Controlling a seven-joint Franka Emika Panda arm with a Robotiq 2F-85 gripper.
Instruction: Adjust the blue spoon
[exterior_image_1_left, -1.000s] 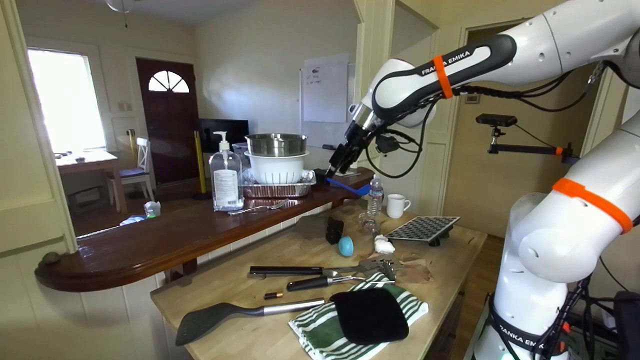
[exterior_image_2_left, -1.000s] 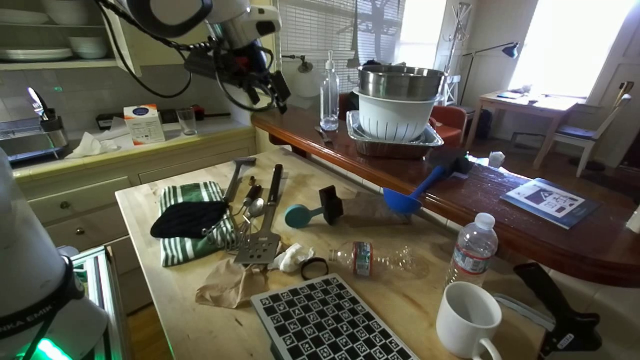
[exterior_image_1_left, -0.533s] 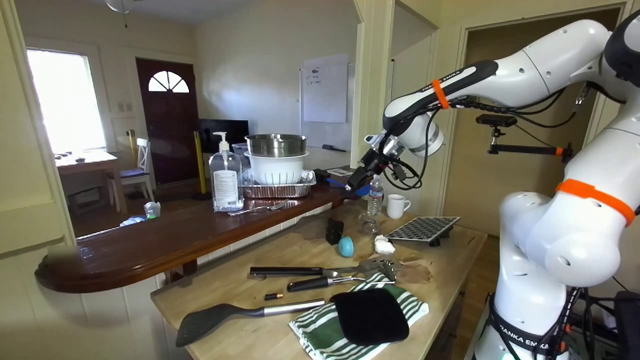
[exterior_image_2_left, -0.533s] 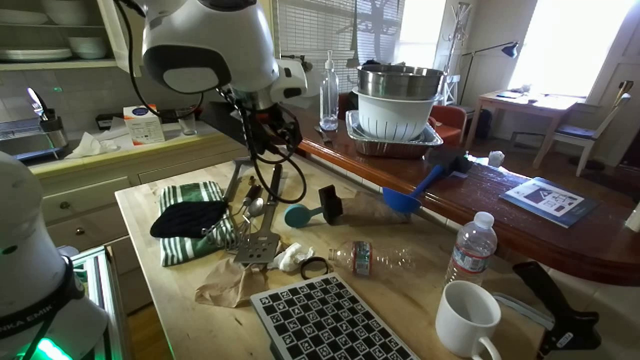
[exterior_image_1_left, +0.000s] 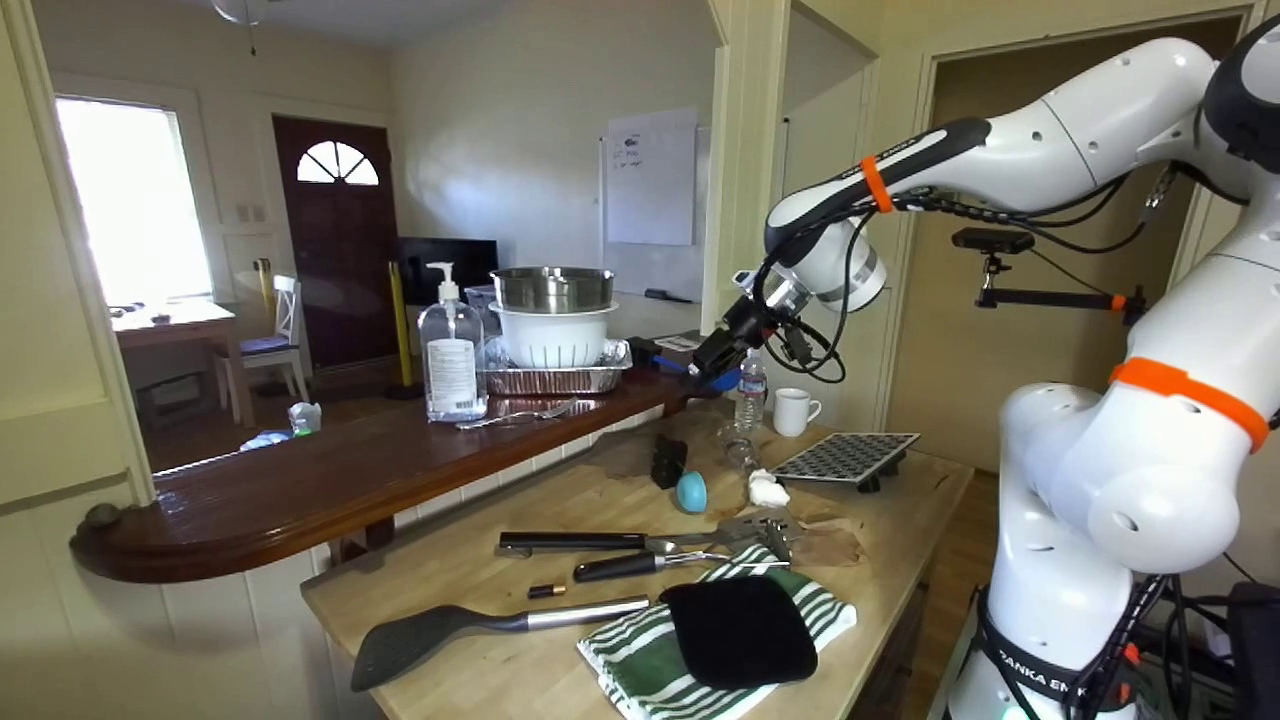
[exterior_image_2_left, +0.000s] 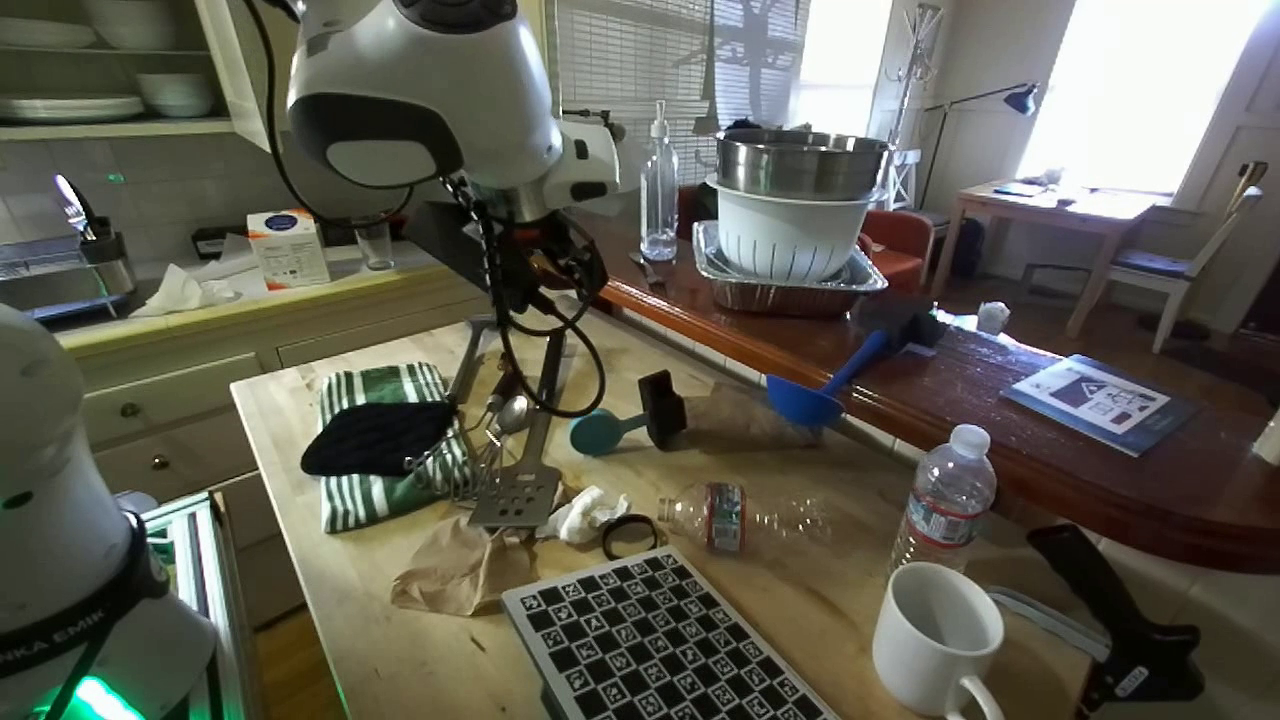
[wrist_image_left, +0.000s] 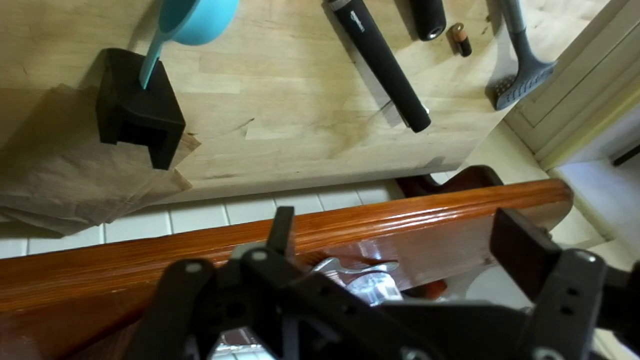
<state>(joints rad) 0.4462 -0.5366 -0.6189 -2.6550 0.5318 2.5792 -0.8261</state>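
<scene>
The blue spoon is small and turquoise, with a round bowl; it lies on the wooden table in both exterior views (exterior_image_1_left: 691, 492) (exterior_image_2_left: 596, 432). In the wrist view its bowl (wrist_image_left: 205, 22) is at the top left, partly cut off by the frame edge. Its handle end is set in a black block (wrist_image_left: 140, 107), which also shows in an exterior view (exterior_image_2_left: 661, 410). My gripper (wrist_image_left: 400, 234) is open with nothing between its fingers. It hangs above the edge of the brown bar, apart from the spoon, and also shows in an exterior view (exterior_image_1_left: 702, 370).
A raised brown bar (exterior_image_2_left: 700, 310) holds a foil tray with bowls (exterior_image_2_left: 800, 230), a pump bottle (exterior_image_1_left: 452, 360) and a royal-blue ladle (exterior_image_2_left: 805, 400). The table holds a black spatula (exterior_image_1_left: 430, 640), a slotted turner (exterior_image_2_left: 520, 490), a striped towel (exterior_image_2_left: 345, 500), bottles, a mug (exterior_image_2_left: 935, 640) and a checkered board (exterior_image_2_left: 660, 630).
Over the past second the arm drew back and lowered, bringing my gripper down near the bar's edge. In the last half second it barely moved. The spoon stays in place.
</scene>
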